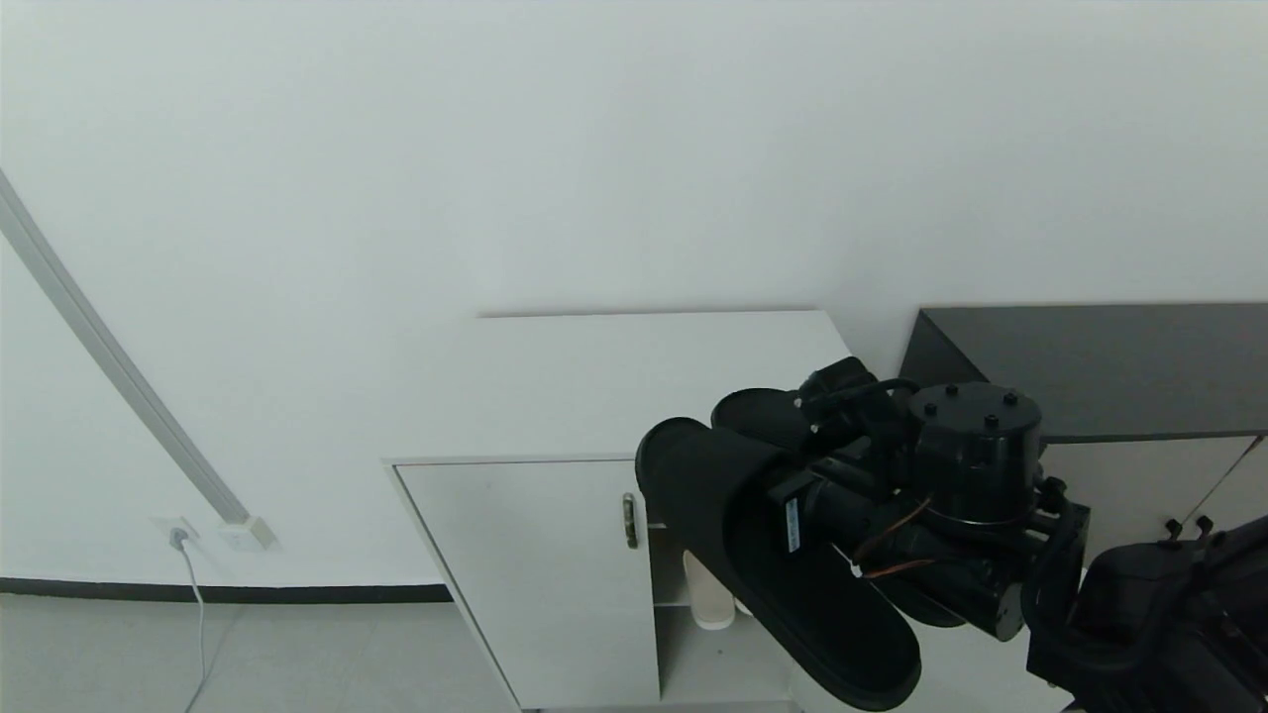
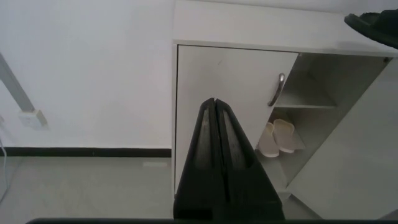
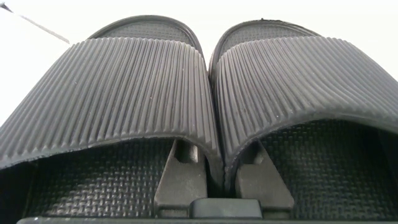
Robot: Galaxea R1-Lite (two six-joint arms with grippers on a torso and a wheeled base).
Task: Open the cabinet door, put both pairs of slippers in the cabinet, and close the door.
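My right gripper (image 3: 222, 177) is shut on a pair of black slippers (image 3: 211, 93). One finger sits under each strap, and together they pinch the two inner walls. The black slippers (image 1: 792, 555) hang in front of the white cabinet (image 1: 644, 376), at the height of its top and before its open right half. A pair of beige slippers (image 2: 278, 137) lies on a shelf inside; the beige slippers (image 1: 708, 594) stand low in the opening. The left door (image 2: 224, 74) with its metal handle (image 2: 277, 90) is closed. My left gripper (image 2: 215, 106) is shut and empty, pointing at that door from a distance.
A dark-topped cabinet (image 1: 1090, 366) stands to the right of the white one. The right door (image 2: 354, 162) is swung open toward me. On the left wall are a slanted cable duct (image 1: 109, 356) and a socket with a plug (image 1: 178, 537). Bare floor (image 1: 248, 654) lies left of the cabinet.
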